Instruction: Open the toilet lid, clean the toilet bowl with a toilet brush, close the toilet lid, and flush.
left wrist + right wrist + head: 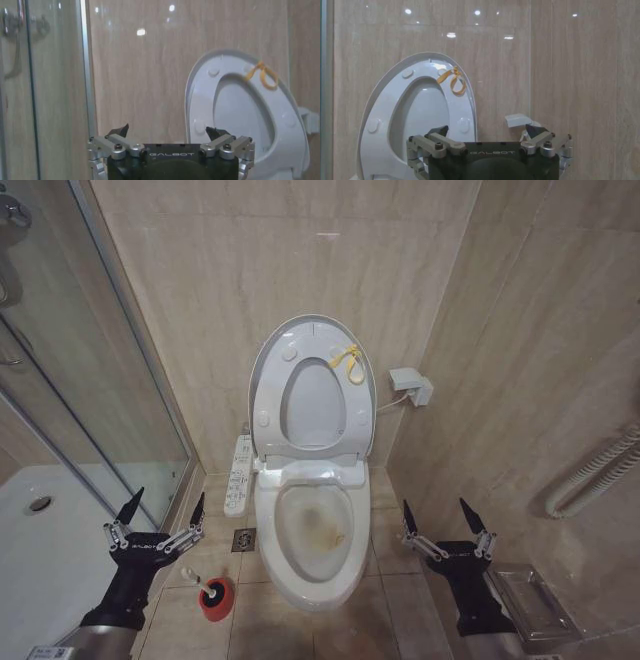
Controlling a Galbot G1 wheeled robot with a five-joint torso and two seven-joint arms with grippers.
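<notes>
The toilet lid [312, 408] stands upright against the back wall with the seat ring raised in front of it; a yellow strap [348, 363] hangs at its upper edge. Below it the toilet bowl [312, 527] lies uncovered, with yellowish-brown stains inside. The toilet brush [212, 588] sits in a red holder cup on the floor, left of the bowl. My left gripper [167, 502] hovers open just above and left of the brush. My right gripper [437, 510] hangs open to the right of the bowl. Both wrist views face the raised lid [240, 108] [427, 112] beyond the open left gripper [168, 131] and right gripper [486, 130].
A glass shower enclosure [90, 380] and white shower tray [40, 550] close off the left. A control panel [239, 473] hangs beside the seat and a floor drain [245, 540] lies below it. On the right are a wall box [412, 385], a hose [600, 470] and a metal rack [530, 600].
</notes>
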